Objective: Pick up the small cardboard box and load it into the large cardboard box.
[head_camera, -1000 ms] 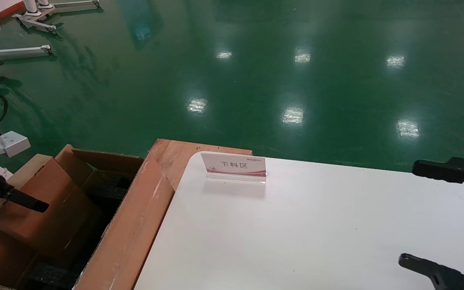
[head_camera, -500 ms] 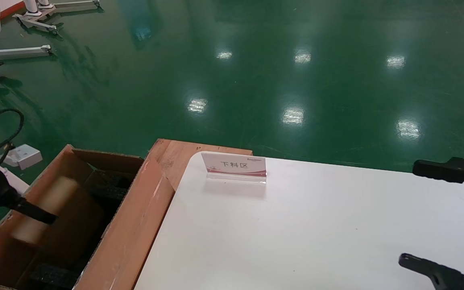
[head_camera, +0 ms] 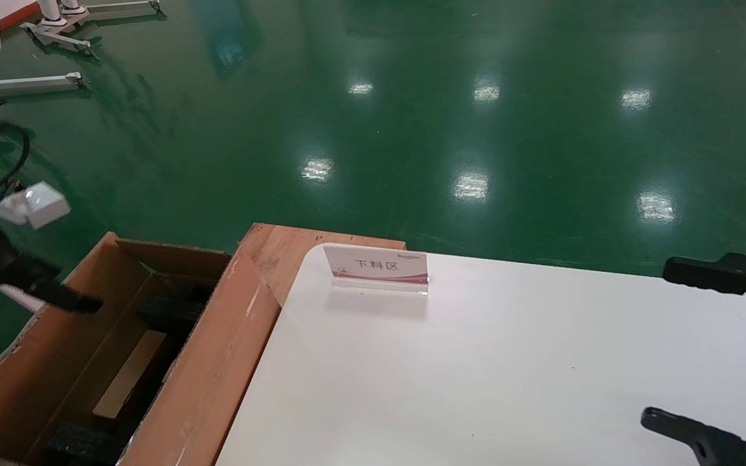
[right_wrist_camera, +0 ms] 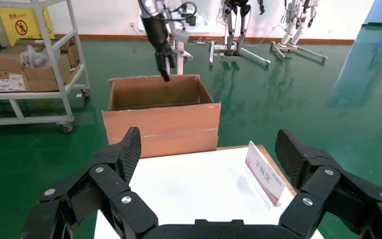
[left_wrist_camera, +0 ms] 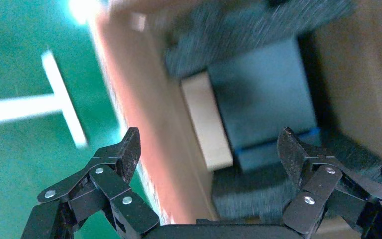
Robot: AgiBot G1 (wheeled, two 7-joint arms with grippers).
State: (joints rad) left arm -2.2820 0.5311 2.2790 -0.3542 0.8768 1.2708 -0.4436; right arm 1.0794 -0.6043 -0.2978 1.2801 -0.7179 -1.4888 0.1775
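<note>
Head view: the small cardboard box point(head_camera: 130, 373) lies inside the large cardboard box point(head_camera: 214, 362) at lower left. The left tool point(head_camera: 78, 303) hangs above it, spread wide, holding nothing. The right tool point(head_camera: 674, 343) waits spread over the white tabletop point(head_camera: 476, 375).

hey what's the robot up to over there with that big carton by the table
The small cardboard box now lies inside the large cardboard box, down among black foam pieces. The left gripper hangs open and empty above the carton's far-left rim. The right gripper is open too, parked over the white table, which carries only a small sign. The loading looks done.
</note>
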